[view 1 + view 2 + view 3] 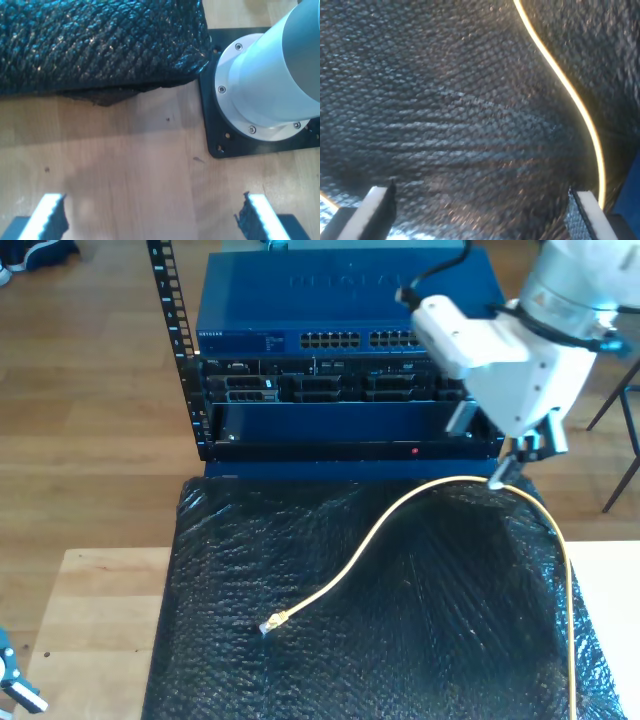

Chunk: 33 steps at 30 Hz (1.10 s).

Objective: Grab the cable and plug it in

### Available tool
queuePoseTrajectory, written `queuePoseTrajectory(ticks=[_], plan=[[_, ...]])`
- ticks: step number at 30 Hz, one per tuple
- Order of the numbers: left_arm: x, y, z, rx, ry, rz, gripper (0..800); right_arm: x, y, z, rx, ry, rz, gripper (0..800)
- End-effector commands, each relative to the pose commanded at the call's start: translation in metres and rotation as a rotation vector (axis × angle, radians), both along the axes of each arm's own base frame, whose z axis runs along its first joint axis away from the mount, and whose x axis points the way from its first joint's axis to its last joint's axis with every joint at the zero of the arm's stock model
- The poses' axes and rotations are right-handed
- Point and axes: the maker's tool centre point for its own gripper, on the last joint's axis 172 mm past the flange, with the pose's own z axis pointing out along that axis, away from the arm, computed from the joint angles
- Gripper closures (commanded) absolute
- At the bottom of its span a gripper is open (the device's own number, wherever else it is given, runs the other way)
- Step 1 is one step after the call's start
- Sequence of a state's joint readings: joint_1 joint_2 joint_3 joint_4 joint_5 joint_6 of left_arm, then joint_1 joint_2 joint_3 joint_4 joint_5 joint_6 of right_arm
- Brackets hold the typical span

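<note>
Black bubble-wrap mat (430, 640) carries the cable (400, 512), plug (272, 622) mid-mat; reaching is in hand: my second gripper (482, 212), wide open and empty, must descend; my first gripper (152, 220) gapes empty over the desk (125, 165).

Glossy black bubble-textured mat (420, 630); matt pale wooden table (140, 165); smooth yellow plastic-sheathed cable (400, 515)

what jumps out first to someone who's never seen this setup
The pale yellow cable curving across the black padded mat, its clear plug lying loose near the mat's middle in the exterior view. Behind the mat stands a blue network switch on a rack. My second gripper hangs open above the cable at the exterior view's right.
</note>
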<state>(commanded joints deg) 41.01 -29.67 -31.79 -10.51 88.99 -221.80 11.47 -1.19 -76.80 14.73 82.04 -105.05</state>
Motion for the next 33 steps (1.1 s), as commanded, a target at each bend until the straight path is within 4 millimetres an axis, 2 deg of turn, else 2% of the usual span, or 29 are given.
queuePoseTrajectory(ticks=[5,11,19,26,33], plan=[[0.002,-0.007,-0.001,0.003,0.019,-0.007,1,0.003,0.023,-0.003,0.033,0.017,0.02,2],[0.006,-0.014,0.0,0.005,0.028,-0.006,0,0.011,0.038,0.006,0.075,0.004,0.026,3],[0.017,-0.033,0.001,-0.011,0.033,0.001,1,0.004,0.063,0.002,0.098,0.021,0.07,2],[0.022,-0.048,0.002,-0.004,0.053,0.001,1,-0.007,0.089,-0.014,0.085,0.049,0.126,2],[0.025,-0.053,0.003,0.003,0.061,0.007,1,-0.007,0.105,-0.024,0.082,0.039,0.142,2]])
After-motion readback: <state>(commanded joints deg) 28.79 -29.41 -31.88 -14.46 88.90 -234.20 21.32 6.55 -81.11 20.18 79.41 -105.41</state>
